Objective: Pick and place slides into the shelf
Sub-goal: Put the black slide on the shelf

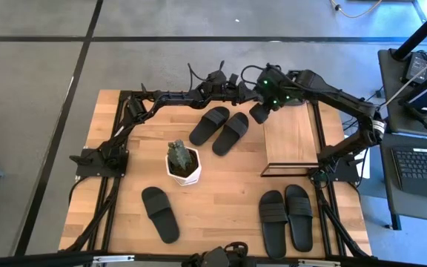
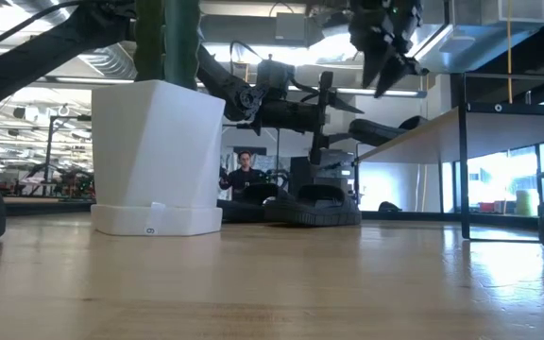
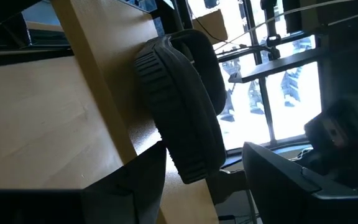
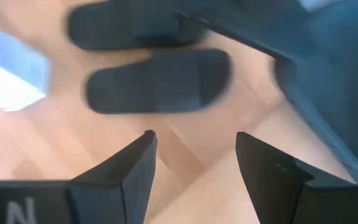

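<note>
Six black slides show. One slide [image 3: 185,106] lies on the shelf's wooden board [image 1: 291,137], at its far end [image 2: 385,127]; my right arm hides it in the high view. My left gripper [image 3: 207,180] is open, with its fingers on either side of that slide's near end and apart from it. My right gripper [image 1: 260,113] is open in the air above the table, just left of the shelf, over the far pair of slides [image 1: 221,130] [image 4: 157,81]. One slide [image 1: 160,213] and another pair [image 1: 286,219] lie flat near the table's near edge.
A white pot with a cactus [image 1: 184,165] stands mid-table, between the far pair and the single slide; it fills the left of the low view [image 2: 159,156]. Both arms crowd the table's far edge beside the shelf. A person [image 2: 244,175] sits in the room beyond.
</note>
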Tool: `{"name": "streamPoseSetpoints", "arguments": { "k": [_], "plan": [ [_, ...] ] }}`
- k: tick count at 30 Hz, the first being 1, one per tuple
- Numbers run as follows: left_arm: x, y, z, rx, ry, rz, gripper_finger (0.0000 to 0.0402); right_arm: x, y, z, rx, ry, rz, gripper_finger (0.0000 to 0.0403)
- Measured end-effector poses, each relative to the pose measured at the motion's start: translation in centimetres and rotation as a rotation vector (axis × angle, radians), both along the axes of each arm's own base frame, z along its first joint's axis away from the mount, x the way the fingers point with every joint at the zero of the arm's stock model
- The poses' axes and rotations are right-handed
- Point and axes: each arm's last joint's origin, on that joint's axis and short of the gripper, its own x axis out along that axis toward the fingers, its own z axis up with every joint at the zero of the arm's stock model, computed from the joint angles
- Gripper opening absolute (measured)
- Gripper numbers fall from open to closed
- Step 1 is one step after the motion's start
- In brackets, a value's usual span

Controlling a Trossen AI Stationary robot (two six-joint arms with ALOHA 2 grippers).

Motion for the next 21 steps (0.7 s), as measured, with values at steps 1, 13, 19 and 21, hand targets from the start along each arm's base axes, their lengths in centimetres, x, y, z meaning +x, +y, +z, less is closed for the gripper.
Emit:
{"name": "streamPoseSetpoints", "arguments": {
  "k": [1, 13, 19, 21],
  "plan": [
    [0.0, 0.0, 0.0, 0.0, 0.0, -0.003, 0.0201, -0.4, -0.3, -0.1, -0.012, 0.031, -0.026, 0.022],
    [-0.1, 0.2, 0.0, -0.001, 0.0, -0.009, 0.0201, -2.1, -2.4, -1.0, 0.005, 0.163, -0.162, 0.022],
    [-0.2, 0.3, 0.0, -0.002, 0.0, -0.007, 0.0201, -1.9, -3.1, -2.7, 0.101, 0.272, -0.267, 0.022],
    [-0.2, 0.3, 0.0, -0.002, 0.0, -0.007, 0.0201, -1.7, -3.4, -3.1, 0.105, 0.287, -0.293, 0.022]
  ]
}}
